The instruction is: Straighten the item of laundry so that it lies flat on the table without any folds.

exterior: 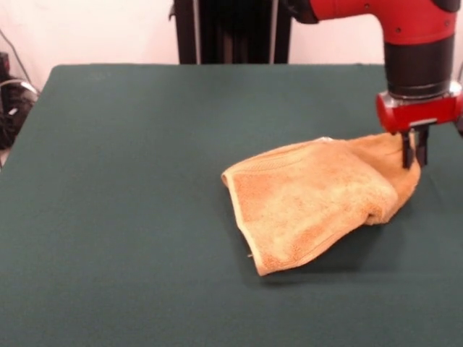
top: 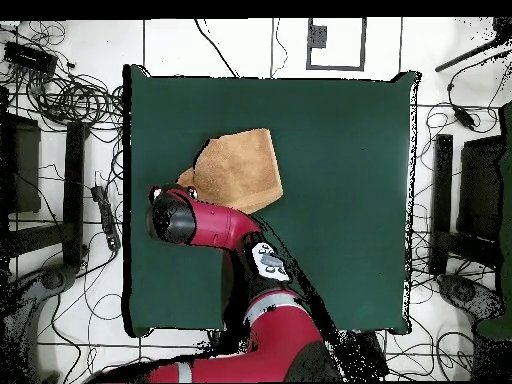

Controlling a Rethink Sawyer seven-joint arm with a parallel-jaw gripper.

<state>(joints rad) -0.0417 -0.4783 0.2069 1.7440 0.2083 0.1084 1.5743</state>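
The towel (exterior: 318,202) lies crumpled on the table (exterior: 130,217), right of centre in the front view, folded over itself with a hemmed corner pointing toward 7 o'clock and a banded edge facing 9 o'clock. The gripper (exterior: 414,153) hangs at the towel's 2 o'clock end, its dark fingers (exterior: 407,153) close together and seemingly pinching the raised cloth there. From overhead, the towel (top: 240,170) sits at about 10 o'clock from the table's (top: 340,200) middle, the arm (top: 215,225) covering its lower edge

Towel (exterior: 318,199) on table (exterior: 130,217); gripper (exterior: 414,153) at its right end.
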